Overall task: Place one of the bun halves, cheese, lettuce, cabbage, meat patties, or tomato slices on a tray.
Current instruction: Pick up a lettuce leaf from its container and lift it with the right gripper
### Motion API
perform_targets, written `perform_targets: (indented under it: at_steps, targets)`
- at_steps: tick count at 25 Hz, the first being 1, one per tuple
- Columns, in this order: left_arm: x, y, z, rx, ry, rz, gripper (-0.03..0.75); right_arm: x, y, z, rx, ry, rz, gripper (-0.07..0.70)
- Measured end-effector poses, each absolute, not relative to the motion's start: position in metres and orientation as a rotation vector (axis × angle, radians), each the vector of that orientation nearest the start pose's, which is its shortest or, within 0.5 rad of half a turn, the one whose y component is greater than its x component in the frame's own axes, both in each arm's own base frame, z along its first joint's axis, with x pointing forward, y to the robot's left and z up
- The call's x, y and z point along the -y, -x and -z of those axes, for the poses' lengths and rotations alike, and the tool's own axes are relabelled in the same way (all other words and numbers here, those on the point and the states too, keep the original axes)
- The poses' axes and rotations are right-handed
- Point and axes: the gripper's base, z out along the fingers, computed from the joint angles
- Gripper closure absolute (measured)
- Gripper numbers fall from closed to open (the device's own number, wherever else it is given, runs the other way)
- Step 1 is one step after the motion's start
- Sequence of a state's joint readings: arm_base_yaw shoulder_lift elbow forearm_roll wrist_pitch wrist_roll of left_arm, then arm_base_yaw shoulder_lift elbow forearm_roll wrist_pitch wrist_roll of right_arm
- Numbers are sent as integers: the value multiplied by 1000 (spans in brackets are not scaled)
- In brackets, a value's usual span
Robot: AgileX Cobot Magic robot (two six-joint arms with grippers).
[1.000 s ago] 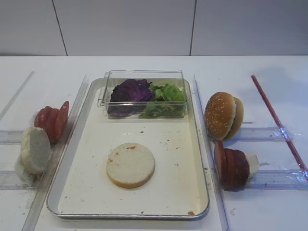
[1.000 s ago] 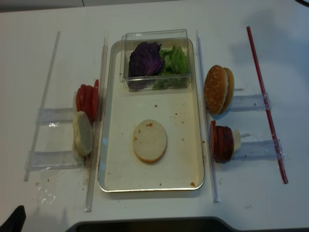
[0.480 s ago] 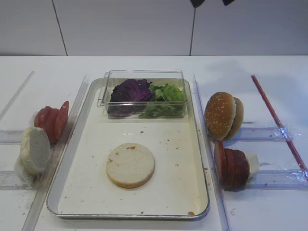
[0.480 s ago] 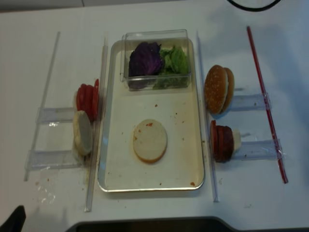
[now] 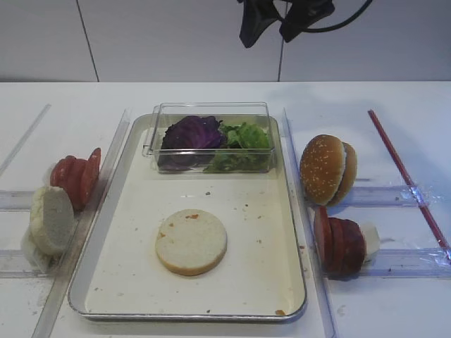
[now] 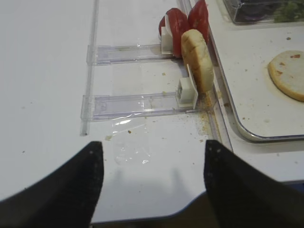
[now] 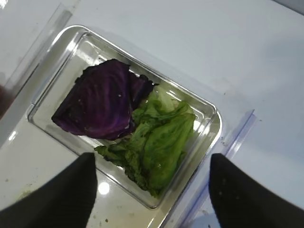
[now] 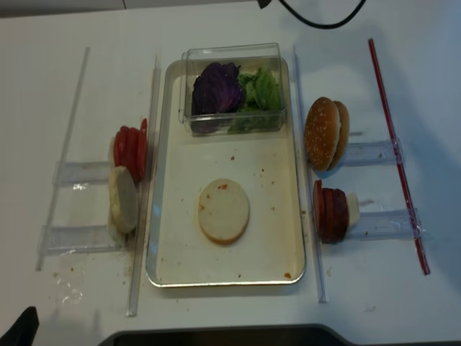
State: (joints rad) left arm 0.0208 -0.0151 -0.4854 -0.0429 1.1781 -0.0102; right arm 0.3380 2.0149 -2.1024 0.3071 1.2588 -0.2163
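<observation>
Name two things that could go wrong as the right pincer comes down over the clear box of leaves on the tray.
1. The lettuce lies against the purple cabbage in the clear box, so the open right pincer might grab both at once.
2. The box is light and sits loose on the tray; a fingertip catching its wall could tip or drag it, perhaps toward the bun half.

The right gripper [image 5: 271,28] has come down into view above the clear box [image 5: 211,137], fingers [image 5: 250,32] spread.
</observation>
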Motion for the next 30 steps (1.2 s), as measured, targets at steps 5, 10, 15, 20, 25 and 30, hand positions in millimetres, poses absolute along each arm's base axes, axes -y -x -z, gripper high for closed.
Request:
perform_targets:
  at_steps: [5,10,15,20,25,30]
  targets:
    - [4,11,-264,-2160,28,46,295,-177,-417,-331,-2544,796,-469,118]
    - [4,11,-264,-2160,28,46,295,-179,-421,-321,-2498,953,-438,118]
    - [4,11,-264,-2160,28,46,295,-179,-421,-321,-2406,1126,-397,118]
    - [4,11,-264,-2160,28,46,295,-184,-419,-322,-2331,1237,-391,118]
    - [4,11,-264,-2160,28,46,295,-194,-423,-305,-2354,1262,-415,127]
    - [4,11,-264,-2160,29,47,295,-205,-426,-286,-2340,1355,-414,132]
